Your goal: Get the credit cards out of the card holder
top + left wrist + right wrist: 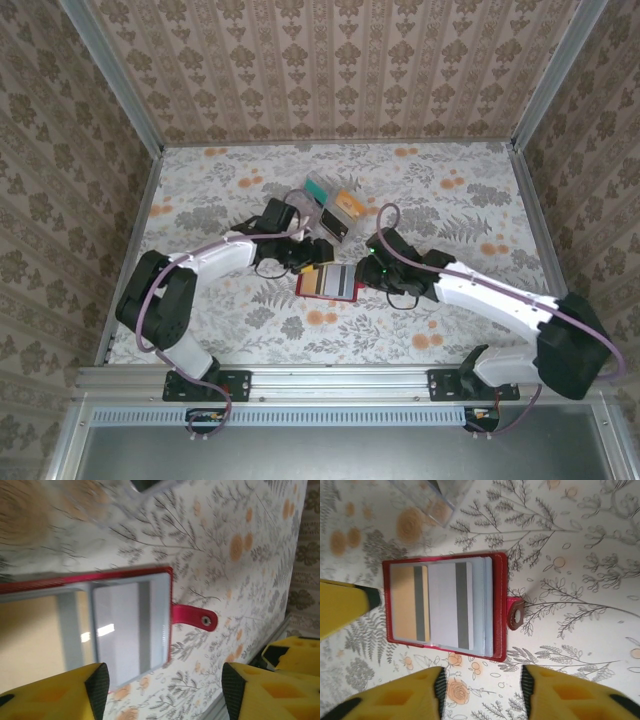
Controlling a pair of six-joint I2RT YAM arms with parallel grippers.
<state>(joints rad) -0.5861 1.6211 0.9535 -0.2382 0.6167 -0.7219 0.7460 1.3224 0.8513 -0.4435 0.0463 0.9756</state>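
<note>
The card holder (500, 605) lies open and flat on the floral table, its red tab (515, 614) pointing right. Inside show the credit cards: a pale blue-grey one with a grey stripe (451, 605) and an orange one (409, 604) beside it. My right gripper (482, 687) hovers open just off the holder's right edge, nothing between its fingers. My left gripper (165, 690) is open too, above the holder's (170, 630) back left part, with a pale card (125, 625) under its left finger (97, 687). From above, both grippers (310, 262) (368, 268) flank the holder (345, 296).
A clear plastic rack (335, 210) with teal and orange cards stands just behind the holder; its corner (427, 497) shows in the right wrist view. The left gripper's yellow finger (345, 607) sits at the holder's left side. Patterned walls enclose the table.
</note>
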